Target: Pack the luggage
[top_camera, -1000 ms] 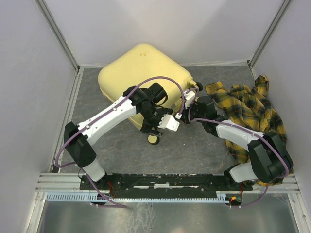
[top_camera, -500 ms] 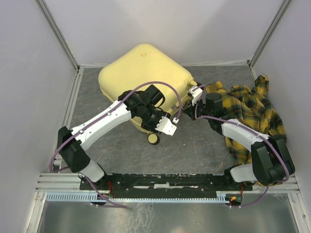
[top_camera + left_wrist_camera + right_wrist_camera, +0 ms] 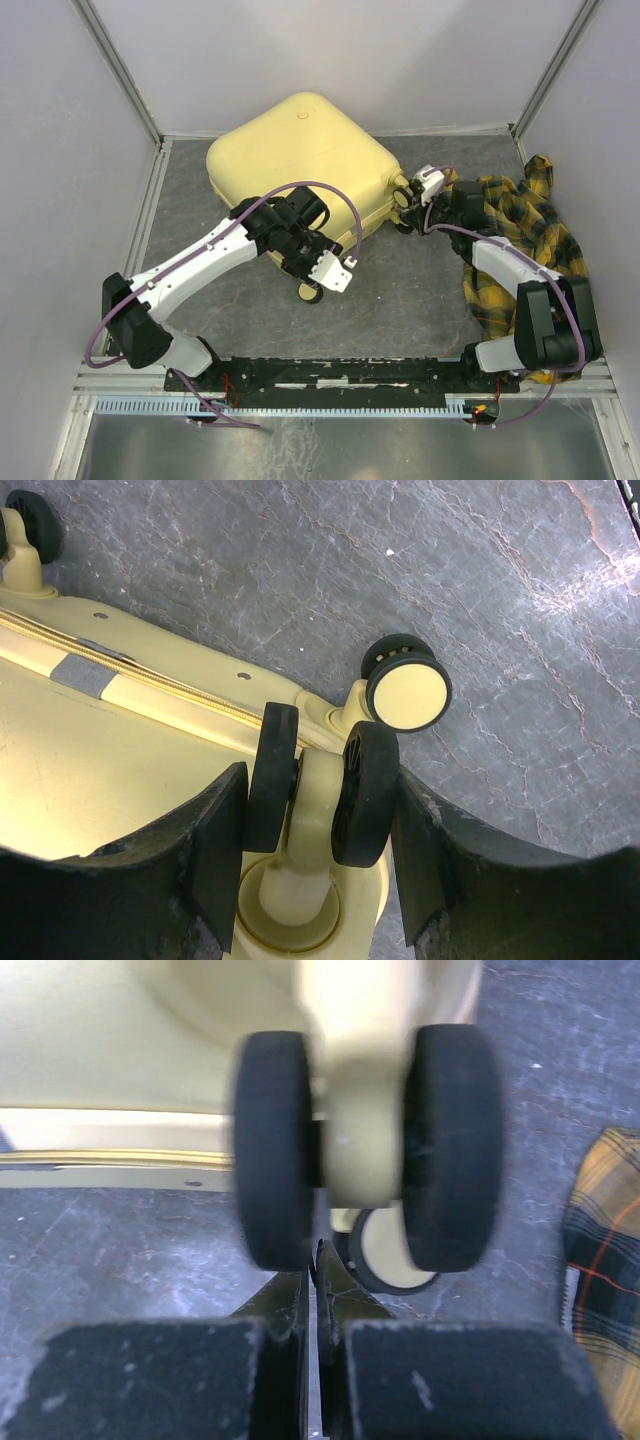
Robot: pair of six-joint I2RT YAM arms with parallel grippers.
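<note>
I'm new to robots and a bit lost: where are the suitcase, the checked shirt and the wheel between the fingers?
luggage (image 3: 300,160), top external view, middle of its yellow shell.
checked shirt (image 3: 530,215), top external view, bunched cloth beside the right arm.
caster wheel (image 3: 362,792), left wrist view, its right black tyre.

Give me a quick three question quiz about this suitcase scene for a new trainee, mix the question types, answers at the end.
1. True or false: the suitcase lies open on the table.
2. What sits between the fingers of the left gripper? A) the zipper pull B) a caster wheel C) the carry handle
3. One word: is the right gripper open or shut?

Key: 1 false, it is zipped closed; 2 B; 3 shut.
</note>
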